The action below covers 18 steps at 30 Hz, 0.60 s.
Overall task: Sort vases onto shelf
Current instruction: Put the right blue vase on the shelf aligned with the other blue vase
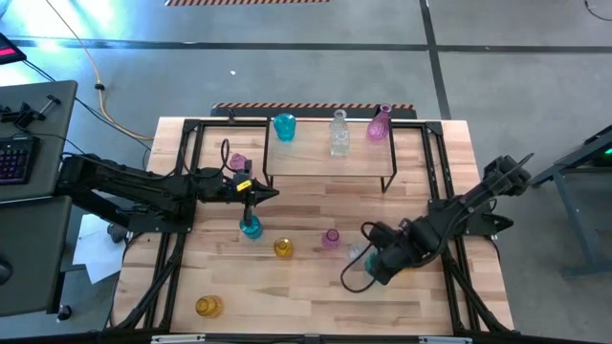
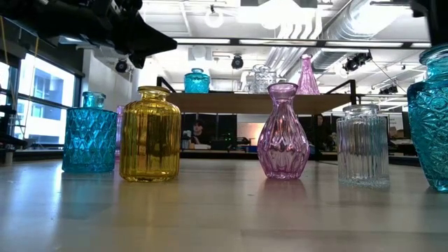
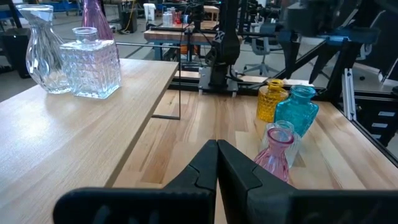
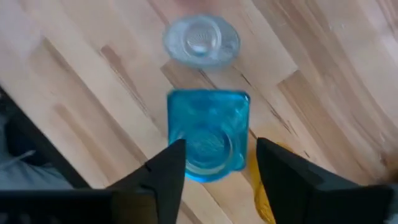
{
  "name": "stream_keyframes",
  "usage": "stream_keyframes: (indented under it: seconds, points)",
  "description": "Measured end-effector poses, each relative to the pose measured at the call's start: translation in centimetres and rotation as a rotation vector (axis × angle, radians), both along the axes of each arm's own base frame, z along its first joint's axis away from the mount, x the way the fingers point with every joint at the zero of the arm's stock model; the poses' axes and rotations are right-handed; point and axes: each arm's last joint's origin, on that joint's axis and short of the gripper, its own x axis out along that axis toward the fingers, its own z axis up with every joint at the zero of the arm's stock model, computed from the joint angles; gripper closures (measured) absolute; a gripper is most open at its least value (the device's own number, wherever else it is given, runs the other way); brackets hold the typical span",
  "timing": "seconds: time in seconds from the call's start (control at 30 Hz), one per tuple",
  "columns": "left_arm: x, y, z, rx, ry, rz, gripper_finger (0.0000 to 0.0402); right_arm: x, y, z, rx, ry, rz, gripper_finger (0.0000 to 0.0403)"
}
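The shelf [image 1: 316, 162] stands at the table's far middle and carries a teal vase [image 1: 284, 126], clear vases [image 1: 338, 134] and a pink vase [image 1: 380, 124]. More vases stand on the table: teal [image 1: 251, 227], yellow [image 1: 283, 248], pink [image 1: 331, 238], clear [image 1: 359, 253], yellow [image 1: 208, 306] and purple [image 1: 237, 162]. My right gripper [image 4: 217, 162] points down at the near right, open. Its fingers are still above a square teal vase [image 4: 208, 134] that rests upright on the table. My left gripper [image 1: 268, 195] waits shut, level, in front of the shelf.
Black frame rails [image 1: 172, 248] run along the table's left and right sides. The clear vase [image 4: 201, 40] stands close beyond the square teal one, and a bit of a yellow vase [image 4: 261, 186] shows beside my right finger. Bare board lies on the shelf's near half [image 3: 93, 137].
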Motion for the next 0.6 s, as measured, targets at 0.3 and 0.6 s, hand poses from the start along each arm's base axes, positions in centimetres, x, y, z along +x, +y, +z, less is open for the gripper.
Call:
stream_keyframes:
  seconds: [0.3, 0.6]
  points:
    - [0.0, 0.0, 0.0, 0.0, 0.003, 0.0, 0.0401, 0.2, 1.5, -2.1, -0.101, 0.057, 0.02, 0.0228]
    - [0.1, 0.0, 0.2, 0.0, -0.004, 0.0, 0.0401, 0.9, 1.9, -3.6, -0.136, 0.104, 0.05, 0.0271]
